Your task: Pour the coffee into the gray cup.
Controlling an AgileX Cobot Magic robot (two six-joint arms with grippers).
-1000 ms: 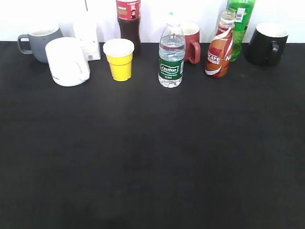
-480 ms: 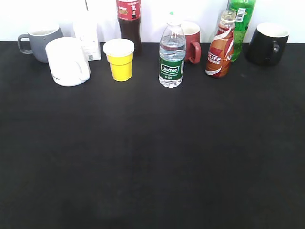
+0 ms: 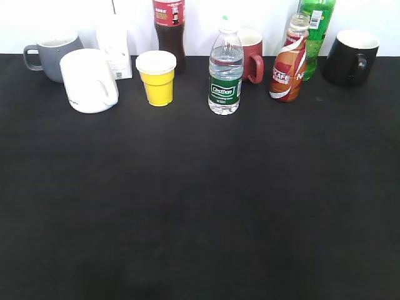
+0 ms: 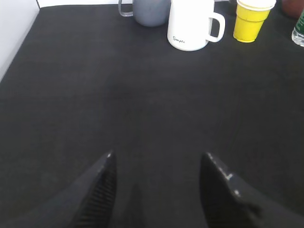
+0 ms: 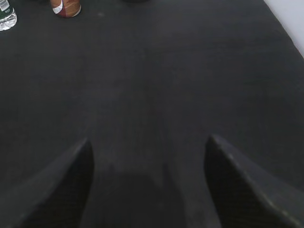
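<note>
We see a black table (image 3: 200, 206) that fills most of the exterior view, with all items lined up along its far edge. From largest to smallest, the row holds a tall cola bottle (image 3: 169, 28) with a red label, a green bottle (image 3: 315, 31) at the right, a clear water bottle (image 3: 225, 72) with a green label near the middle, and the coffee (image 3: 289, 62) standing upright just in front of the green bottle. Next come the white mug (image 3: 89, 80), the black mug (image 3: 351, 57) at the far right, and the gray cup (image 3: 53, 55) at the far left, upright, just behind the white mug. A red mug (image 3: 253, 55) sits behind the water bottle, and a yellow cup (image 3: 157, 78) stands between the white mug and the water bottle.

We see the left gripper (image 4: 156, 183) spread wide over bare table, holding nothing. The right gripper (image 5: 148, 183) is likewise spread wide and empty, well apart from the coffee.
</note>
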